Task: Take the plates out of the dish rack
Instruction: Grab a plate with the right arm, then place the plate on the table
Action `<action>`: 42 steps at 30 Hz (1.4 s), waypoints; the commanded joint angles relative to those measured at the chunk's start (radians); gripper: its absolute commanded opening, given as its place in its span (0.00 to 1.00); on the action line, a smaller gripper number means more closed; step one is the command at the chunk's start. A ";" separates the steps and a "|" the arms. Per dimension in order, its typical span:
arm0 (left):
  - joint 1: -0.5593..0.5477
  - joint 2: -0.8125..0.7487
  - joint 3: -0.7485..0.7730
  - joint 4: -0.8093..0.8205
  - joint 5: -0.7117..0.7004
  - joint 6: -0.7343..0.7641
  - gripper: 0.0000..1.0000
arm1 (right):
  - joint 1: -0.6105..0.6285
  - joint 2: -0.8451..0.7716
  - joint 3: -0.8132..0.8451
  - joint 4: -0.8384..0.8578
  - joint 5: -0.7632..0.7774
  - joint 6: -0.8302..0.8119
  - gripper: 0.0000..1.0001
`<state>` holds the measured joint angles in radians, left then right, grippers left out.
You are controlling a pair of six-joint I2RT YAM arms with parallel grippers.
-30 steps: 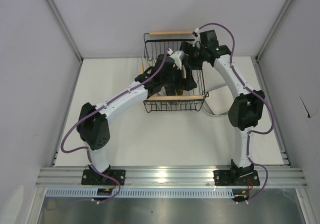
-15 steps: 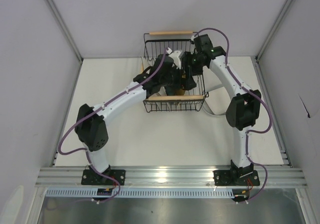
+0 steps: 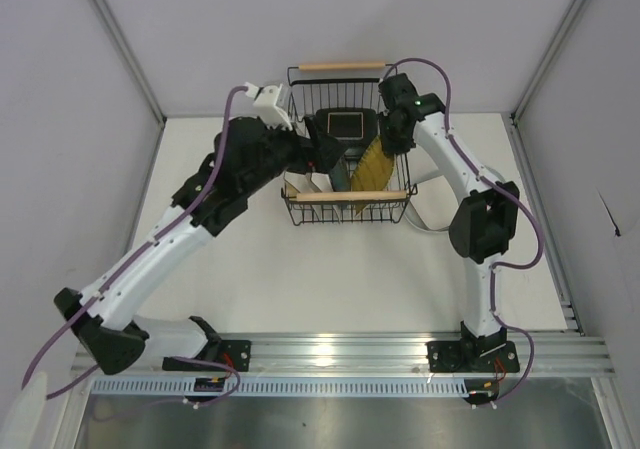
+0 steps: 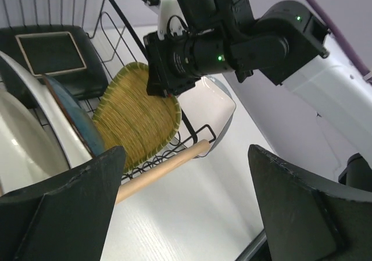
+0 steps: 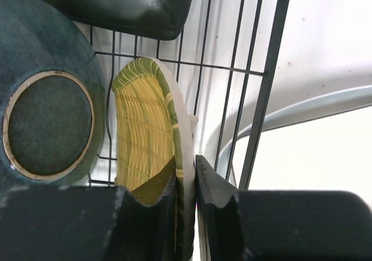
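The black wire dish rack [image 3: 296, 97] stands at the back of the table with plates on edge inside. My right gripper [image 3: 386, 141] [image 5: 189, 182] reaches into its right end, shut on the rim of the mustard ribbed plate [image 3: 370, 168] [image 5: 144, 134] [image 4: 135, 121]. A dark teal round plate [image 5: 46, 118] stands just left of it, and a black-rimmed teal square plate [image 3: 345, 124] [image 4: 51, 53] leans at the far wall. White plates [image 3: 304, 184] [image 4: 20, 150] fill the left end. My left gripper [image 3: 322, 152] [image 4: 186, 208] hangs open and empty by the rack's near wooden handle [image 4: 163, 171].
Outside the rack's right wall lie a white square dish [image 4: 214, 101] and a grey round plate [image 3: 432, 207] on the table. The right arm [image 4: 273, 40] arches over the rack's right side. The enclosure wall [image 3: 120, 59] bounds the left side of the table.
My left arm has swung out of the rack to the left, uncovering the plates. My right gripper has lowered and shut on the mustard plate's rim.
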<state>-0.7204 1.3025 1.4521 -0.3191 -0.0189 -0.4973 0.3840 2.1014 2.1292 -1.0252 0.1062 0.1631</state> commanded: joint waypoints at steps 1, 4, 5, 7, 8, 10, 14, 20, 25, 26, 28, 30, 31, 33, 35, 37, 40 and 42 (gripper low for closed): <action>0.019 -0.058 -0.070 0.002 -0.058 -0.009 0.94 | 0.073 -0.066 0.090 -0.042 0.081 -0.031 0.08; 0.035 -0.101 -0.102 0.005 -0.056 -0.012 0.94 | 0.113 -0.067 0.126 -0.064 0.219 -0.059 0.06; 0.038 -0.112 -0.120 0.005 -0.055 -0.014 0.94 | 0.122 -0.069 0.149 -0.070 0.304 -0.066 0.03; 0.047 -0.132 -0.145 0.003 -0.050 -0.015 0.94 | 0.156 -0.073 0.164 -0.081 0.398 -0.100 0.00; 0.052 -0.138 -0.151 0.003 -0.047 -0.015 0.94 | 0.165 -0.076 0.164 -0.081 0.490 -0.114 0.00; 0.058 -0.155 -0.165 0.002 -0.043 -0.017 0.94 | 0.184 -0.093 0.149 -0.069 0.579 -0.154 0.00; 0.075 -0.178 -0.202 0.002 -0.029 -0.021 0.94 | 0.176 -0.154 0.115 -0.015 0.664 -0.160 0.00; 0.088 -0.197 -0.219 -0.011 -0.024 -0.020 0.95 | 0.064 -0.374 -0.012 0.138 0.477 -0.079 0.00; 0.096 -0.209 -0.236 -0.015 -0.013 -0.017 0.95 | -0.219 -0.653 -0.268 0.353 0.270 0.084 0.00; 0.095 -0.212 -0.240 -0.014 -0.006 -0.018 0.95 | -0.264 -0.697 -0.376 0.426 0.247 0.113 0.00; 0.098 -0.224 -0.257 -0.008 0.003 -0.023 0.95 | -0.376 -0.809 -0.498 0.497 0.233 0.168 0.00; 0.099 -0.239 -0.280 0.002 0.011 -0.029 0.95 | -0.463 -0.849 -0.540 0.498 0.233 0.191 0.00; 0.098 -0.243 -0.288 0.003 0.011 -0.032 0.95 | -0.497 -0.851 -0.558 0.496 0.228 0.196 0.00; 0.099 -0.256 -0.311 0.005 0.040 -0.034 0.94 | -0.520 -0.848 -0.630 0.516 0.216 0.207 0.00; 0.099 -0.267 -0.325 0.002 0.046 -0.037 0.94 | -0.557 -0.830 -0.693 0.547 0.164 0.210 0.00; 0.101 -0.298 -0.354 0.000 0.053 -0.040 0.94 | -0.595 -0.789 -0.722 0.559 0.060 0.214 0.00; 0.101 -0.348 -0.412 0.015 0.059 -0.049 0.94 | -0.666 -0.750 -0.804 0.643 -0.068 0.214 0.00; 0.102 -0.370 -0.455 0.032 0.063 -0.055 0.94 | -0.706 -0.732 -0.854 0.688 -0.149 0.216 0.00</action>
<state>-0.6273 0.9836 1.0389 -0.3305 0.0132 -0.5259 -0.2695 1.3670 1.3197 -0.4808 0.1356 0.3508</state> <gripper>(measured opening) 0.940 0.162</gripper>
